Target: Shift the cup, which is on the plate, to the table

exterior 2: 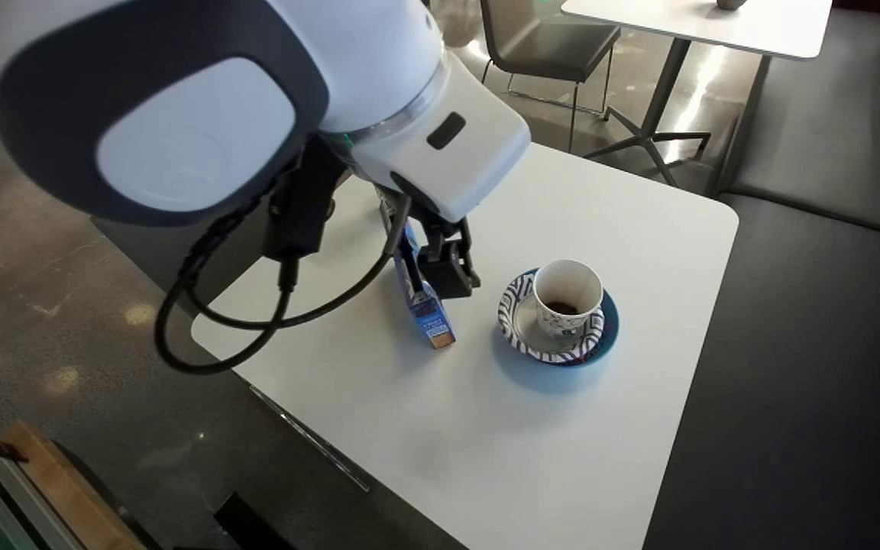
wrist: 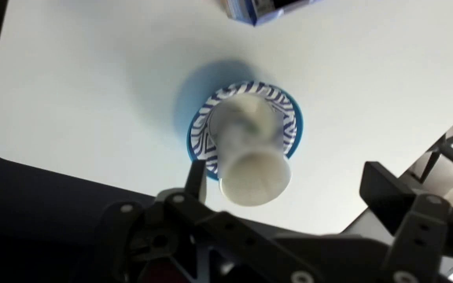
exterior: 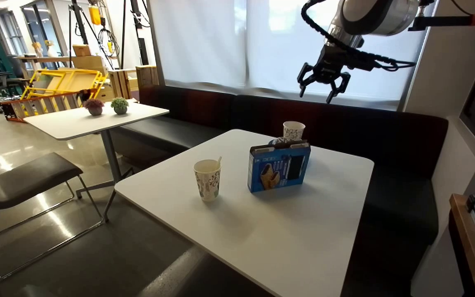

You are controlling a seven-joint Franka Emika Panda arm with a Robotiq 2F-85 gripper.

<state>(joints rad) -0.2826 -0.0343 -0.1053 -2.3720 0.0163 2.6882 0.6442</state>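
Note:
The cup is a white paper cup with dark swirls (exterior: 293,130), upright on a blue-and-white patterned plate (exterior 2: 518,336) with a blue rim beneath. It shows in an exterior view (exterior 2: 568,276) with a little dark stuff at its bottom. The plate rests on the white table (exterior: 262,231). My gripper (exterior: 316,95) is open and empty, well above the table. In the wrist view, the cup (wrist: 255,179) and plate (wrist: 197,131) lie below the open gripper (wrist: 283,164). The cup's mouth appears nearer the left finger, apart from both fingers. Its side is blurred there.
A blue box (exterior: 278,167) stands upright beside the plate; its corner shows in the wrist view (wrist: 246,10). A patterned cup with a stick (exterior: 208,181) stands beside the box. A dark bench (exterior 2: 807,344) runs along the table. A smaller table (exterior: 97,121) holds plant pots.

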